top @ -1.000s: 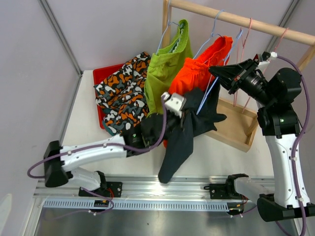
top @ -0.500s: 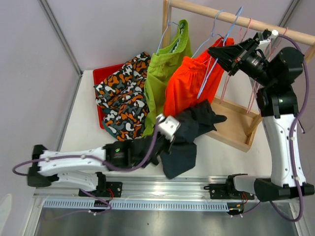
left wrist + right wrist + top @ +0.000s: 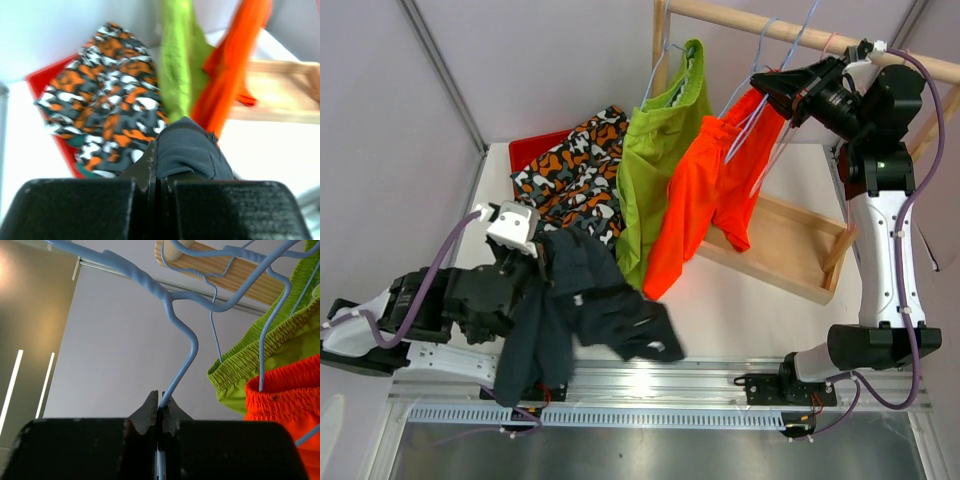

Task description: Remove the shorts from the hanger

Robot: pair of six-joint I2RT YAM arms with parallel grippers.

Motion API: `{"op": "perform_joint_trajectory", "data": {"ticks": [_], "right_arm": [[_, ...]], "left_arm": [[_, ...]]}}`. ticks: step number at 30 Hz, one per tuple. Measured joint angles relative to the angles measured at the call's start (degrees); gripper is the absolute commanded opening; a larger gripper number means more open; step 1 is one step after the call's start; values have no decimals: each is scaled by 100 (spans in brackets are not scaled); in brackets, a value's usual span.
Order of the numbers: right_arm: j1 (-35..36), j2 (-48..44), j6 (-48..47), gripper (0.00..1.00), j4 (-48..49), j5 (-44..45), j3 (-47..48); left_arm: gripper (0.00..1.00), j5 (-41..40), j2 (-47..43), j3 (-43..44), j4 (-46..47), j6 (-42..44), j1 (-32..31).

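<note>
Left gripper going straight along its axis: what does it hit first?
Past the navy shorts it clamps, the left gripper would probably meet the hanging lime green shorts; depth is unclear.

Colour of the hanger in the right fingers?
Light blue wire hanger, clearest in the right wrist view.

1. Dark navy shorts [image 3: 590, 305]: off any hanger, pinched between the left fingers [image 3: 148, 167], drooping crumpled over the surface's near edge.
2. Lime green shorts [image 3: 655, 160] and bright orange shorts [image 3: 705, 195]: hanging side by side, touching.
3. Camouflage shorts [image 3: 570, 175]: lying rumpled in the red tray [image 3: 525, 150].
</note>
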Motion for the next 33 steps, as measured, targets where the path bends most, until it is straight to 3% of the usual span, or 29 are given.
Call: {"op": "perform_joint_trajectory", "data": {"ticks": [3,7,14,18,19,21,22,25,33], "right_arm": [[0,-7,-98,0,35,22,-81],[-4,-162,-225,0,87,72,-498],[-133,-402,-402,0,164,105,-1095],[-205,-511,-411,0,267,111,-1338],[-210,-542,-420,4,310,116,-1394],[-219,-603,-431,27,365,114,-1478],[-229,-645,-433,57,378,103,-1523],[-282,-846,-446,80,332,-2,-1832],[-713,-1484,-531,91,118,-267,-2688]], "left_arm": [[0,-105,-227,-219,732,968,293],[0,184,-398,-304,1676,1989,1375],[0,1596,260,105,2452,2778,3362],[0,2756,975,662,2485,2817,4857],[0,3010,1220,890,2468,2815,5209],[0,3410,1694,1360,2450,2813,5810],[0,3593,1958,1687,2411,2820,6033],[0,4142,2728,2675,2430,2815,6679],[0,5235,5003,4990,2496,2374,8144]]}}
